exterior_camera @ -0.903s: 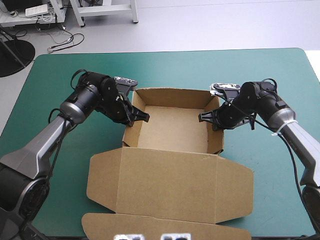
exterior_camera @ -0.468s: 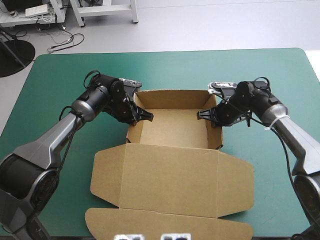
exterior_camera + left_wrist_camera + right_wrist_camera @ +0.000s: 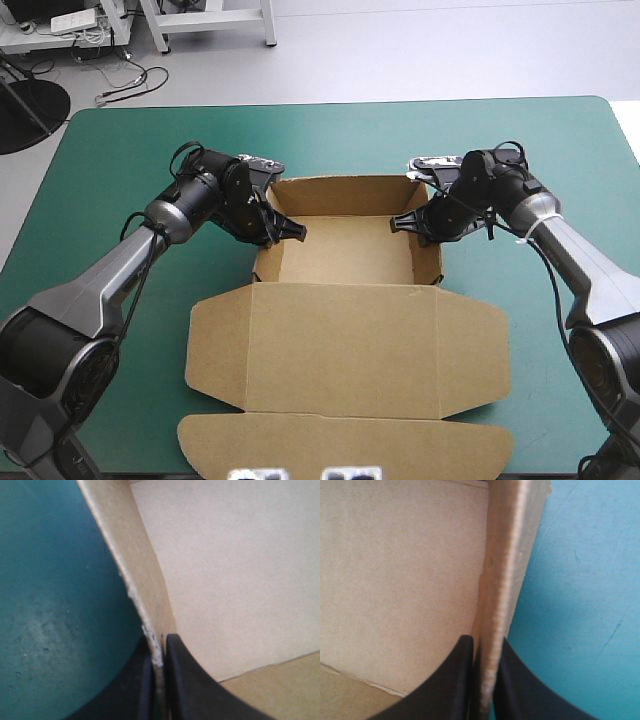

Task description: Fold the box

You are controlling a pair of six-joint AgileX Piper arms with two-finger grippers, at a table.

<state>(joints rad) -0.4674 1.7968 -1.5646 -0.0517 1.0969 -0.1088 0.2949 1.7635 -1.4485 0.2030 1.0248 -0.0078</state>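
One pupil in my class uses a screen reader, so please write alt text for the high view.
A brown box stands as an open tray on a teal-green table, its lid lying flat toward the near edge. The left tool is shut on the tray's left wall and the right tool is slightly open around its right wall.

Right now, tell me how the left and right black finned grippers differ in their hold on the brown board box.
The left gripper pinches the box's left wall, the right gripper is opening around its right wall. The left gripper's wall shows a thin raw edge; the right gripper's looks thicker, with a rounded top. Both straddle the box's walls, one finger inside, one outside.
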